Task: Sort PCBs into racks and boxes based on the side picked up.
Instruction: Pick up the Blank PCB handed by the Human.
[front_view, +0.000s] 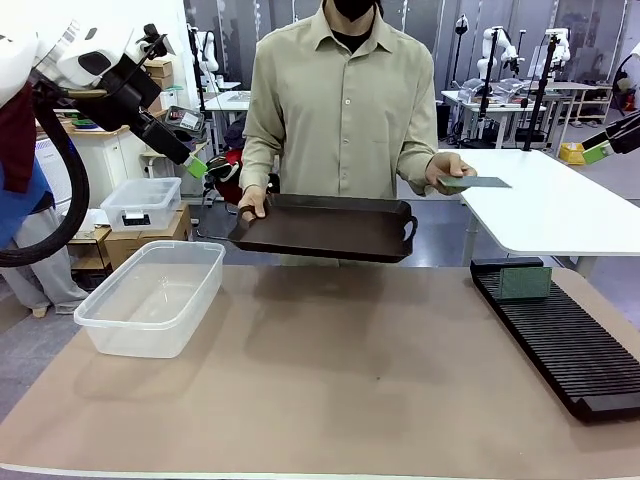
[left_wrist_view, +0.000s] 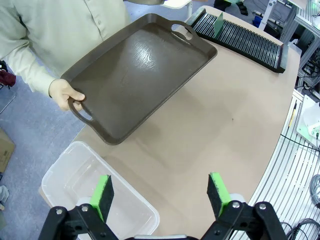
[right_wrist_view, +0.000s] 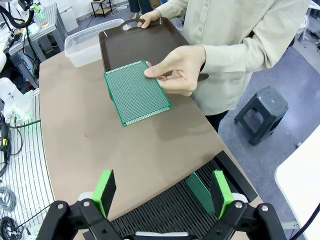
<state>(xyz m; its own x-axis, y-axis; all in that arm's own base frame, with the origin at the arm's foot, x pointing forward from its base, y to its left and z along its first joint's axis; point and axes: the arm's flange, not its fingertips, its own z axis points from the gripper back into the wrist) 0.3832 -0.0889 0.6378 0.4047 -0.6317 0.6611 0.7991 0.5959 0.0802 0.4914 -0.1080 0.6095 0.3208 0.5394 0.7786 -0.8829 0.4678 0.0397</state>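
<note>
The person across the table holds a green PCB flat in one hand, above the table's far right. A second PCB stands upright in the far end of the black slotted rack. The clear tub on the left is empty. My left gripper hangs open, high above the tub. My right gripper is open, raised over the rack, with nothing between its fingers.
The person's other hand holds an empty dark brown handled tray over the far table edge. A small lidded clear box sits behind the left side. A white table and a stool stand beyond.
</note>
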